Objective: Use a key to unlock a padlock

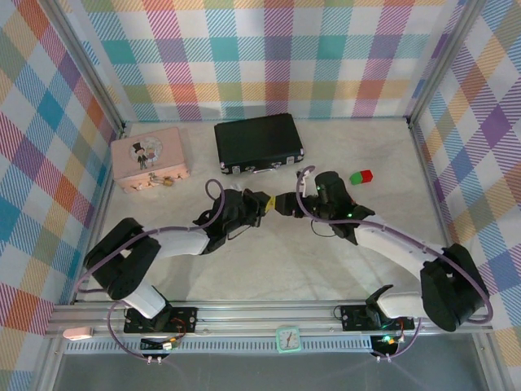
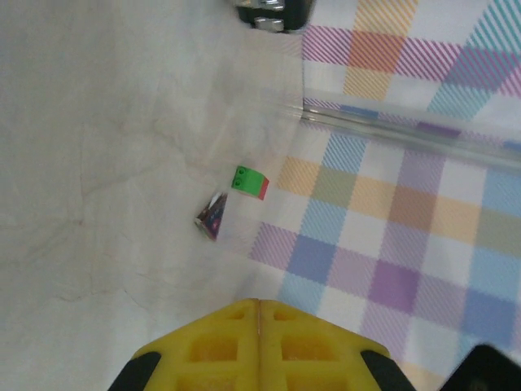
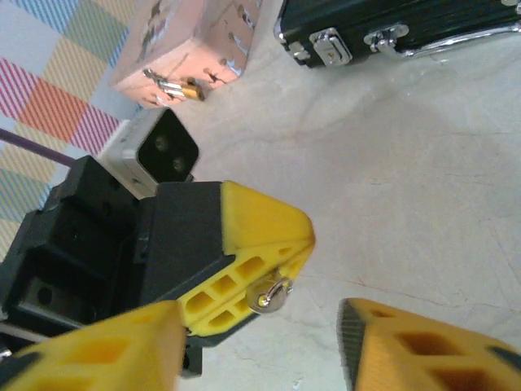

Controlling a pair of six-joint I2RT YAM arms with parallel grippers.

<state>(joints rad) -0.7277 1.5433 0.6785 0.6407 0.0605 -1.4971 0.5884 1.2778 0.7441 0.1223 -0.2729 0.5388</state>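
Left gripper [image 3: 285, 252]: yellow fingers pressed together, clamped on a small silver metal piece with a ring end that protrudes from the seam near the tip. This is judged to be the key [image 3: 273, 295]; its blade cannot be made out. Right gripper [image 1: 282, 204]: fingers stand apart, holding nothing, tip to tip with the left one above the middle of the counter [image 1: 277, 261].

The padlock [image 3: 181, 88] hangs at the front of the pink box [image 3: 187, 41], far left of the counter and well apart from both grippers. A black case [image 1: 258, 142] lies beside the box, and a green-and-red block [image 1: 361, 177] lies off to the right.

Assessment: the step in hand is passing the key between the grippers.
- Confirm the grip is firm and that the blade, not the ring, leads.
- Back the emptied gripper off afterwards so the arms do not foul.
- Approach low, along the keyway's axis.
- The padlock hangs loose; the free gripper should likely steady its body before insertion.
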